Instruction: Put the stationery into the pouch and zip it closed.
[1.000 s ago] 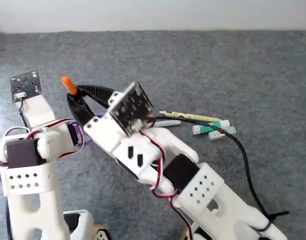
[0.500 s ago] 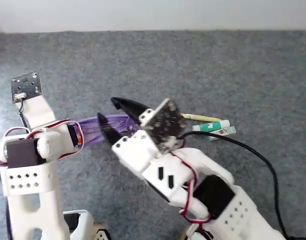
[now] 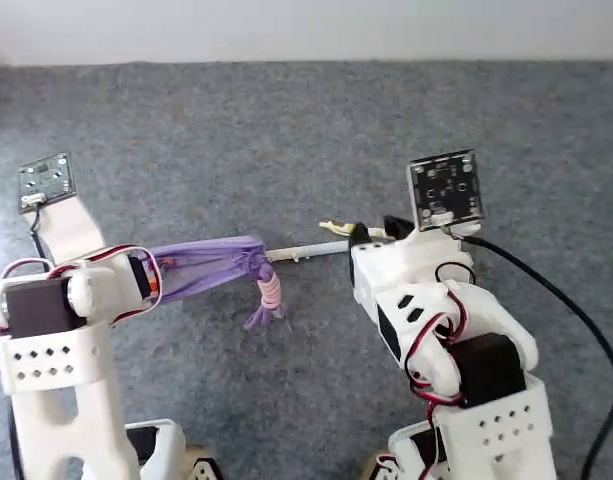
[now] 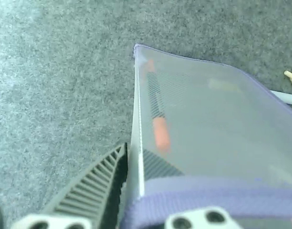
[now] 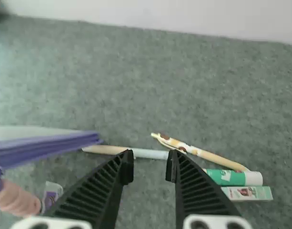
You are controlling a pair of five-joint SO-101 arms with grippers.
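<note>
Clamping pouch [image 4: 207, 119], left pincer [image 4: 132, 160].

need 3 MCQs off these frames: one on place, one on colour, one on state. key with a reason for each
1. Where is the orange-and-dark marker?
A. On the carpet beside the other pens
B. Inside the purple translucent zip pouch
C. Under the pouch, on the carpet

2. What colour is the coiled charm hanging at the pouch's end?
A. Green
B. Pink
C. Black

3. What state is the right claw in?
A. Open, holding nothing
B. Shut on a pen
C. Shut on the pouch

Key:
1 B: the left wrist view shows it through the pouch wall.
2 B: the high view shows the coil as pink.
3 A: its jaws stand apart, with the grey carpet and a pale slim pen showing between them.
</note>
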